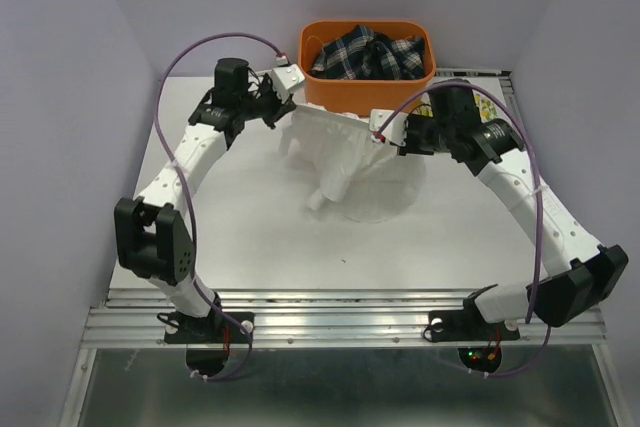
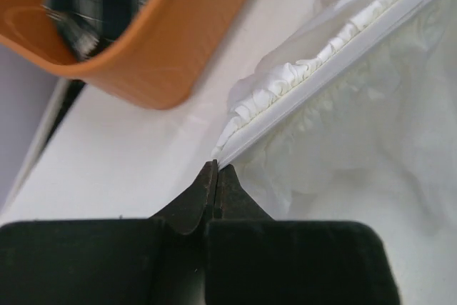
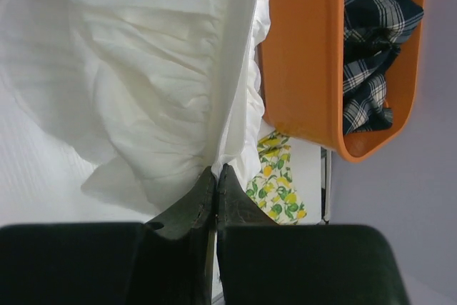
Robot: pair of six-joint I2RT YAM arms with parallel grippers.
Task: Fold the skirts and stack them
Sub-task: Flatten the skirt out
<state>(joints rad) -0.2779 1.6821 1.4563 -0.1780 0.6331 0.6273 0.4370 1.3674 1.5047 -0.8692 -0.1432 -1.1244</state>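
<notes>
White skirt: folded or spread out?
Unfolded. The white skirt is stretched by its waistband between the left gripper and right gripper, both shut on it; its lower part bunches on the table.

**Plain white crinkly skirt** [image 1: 350, 162]: it is being held by its gathered waistband [image 2: 300, 83], which is being pulled into a taut, raised line between the left claw [image 2: 216, 167] and the right claw [image 3: 216, 171], each pinched on one end. The pleated cloth is being let hang below the band, its lower part bunched on the tabletop [image 1: 250, 232].

**Lemon-and-leaf printed skirt** [image 3: 275, 185]: it is being shown only in part, lying flat at the tabletop's far right, just beside the white skirt.
</notes>
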